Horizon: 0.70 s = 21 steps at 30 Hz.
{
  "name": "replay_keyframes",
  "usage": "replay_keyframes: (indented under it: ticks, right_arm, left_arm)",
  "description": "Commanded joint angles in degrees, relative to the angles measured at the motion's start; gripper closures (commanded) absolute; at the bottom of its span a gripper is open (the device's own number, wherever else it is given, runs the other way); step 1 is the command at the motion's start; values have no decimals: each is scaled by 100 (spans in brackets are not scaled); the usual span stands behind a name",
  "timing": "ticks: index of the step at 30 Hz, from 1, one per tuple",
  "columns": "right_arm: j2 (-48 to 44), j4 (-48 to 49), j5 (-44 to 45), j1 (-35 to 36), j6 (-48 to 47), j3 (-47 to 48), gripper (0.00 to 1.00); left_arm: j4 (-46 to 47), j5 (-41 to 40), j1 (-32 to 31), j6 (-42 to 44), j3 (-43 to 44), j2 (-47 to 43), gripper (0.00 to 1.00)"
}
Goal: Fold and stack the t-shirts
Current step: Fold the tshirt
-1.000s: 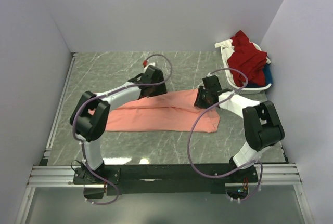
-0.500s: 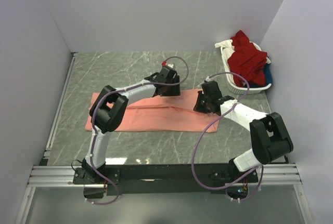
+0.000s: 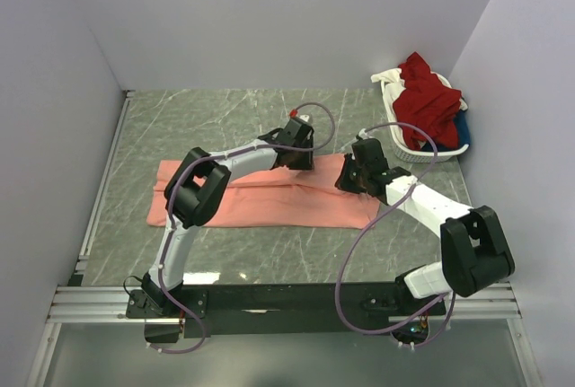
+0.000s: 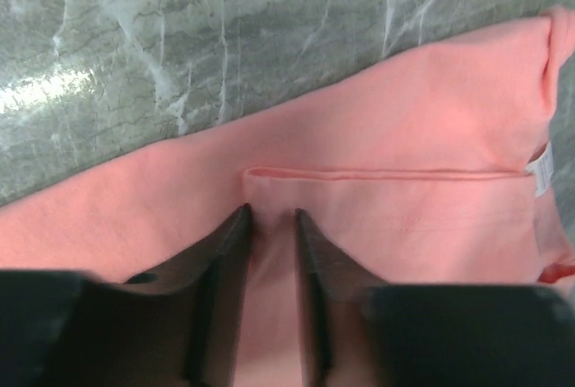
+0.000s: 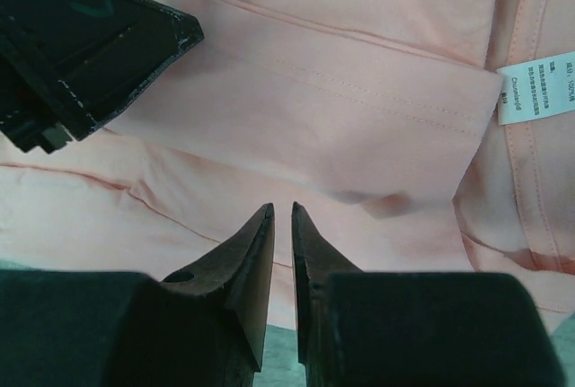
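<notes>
A salmon-pink t-shirt (image 3: 260, 203) lies flat across the middle of the table, folded into a long band. My left gripper (image 3: 302, 153) is at its far edge and is closing its fingers on a ridge of pink cloth (image 4: 377, 127). My right gripper (image 3: 349, 179) is above the shirt's right end, jaws almost together and empty. The white neck label (image 5: 536, 88) lies to its right. Dark red (image 3: 428, 100), blue (image 3: 461, 129) and white (image 3: 388, 75) shirts are heaped in the basket.
A white slatted basket (image 3: 422, 155) stands at the back right, close to the right wall. White walls enclose the table on three sides. The left arm's black wrist (image 5: 81, 37) shows at the upper left of the right wrist view. Bare marble table (image 3: 207, 118) lies at the back left.
My left gripper has moved to the right along the shirt's far edge, towards my right gripper. The right gripper has stayed nearly in place while its elbow swung out to the right.
</notes>
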Motion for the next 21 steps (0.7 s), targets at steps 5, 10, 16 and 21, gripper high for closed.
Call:
replay_keyframes:
  ticks: [5,10,16,21]
  right_arm:
    - [-382,-45,224,11,-20,54,80]
    - [-461,-89,373,2,-11,54,80]
    - [-585,-124,426,-60,41,89,79]
    - [-672,-194,487,-95,41,142,79]
  left_arm:
    - [226,117,-95,141,14,-408,81]
    - [384,196,-165,149,-276,-778,92]
    - [920,433,-262,71,-1111,-1472,94]
    - [1105,671,-359,27,-1691,-1833,95]
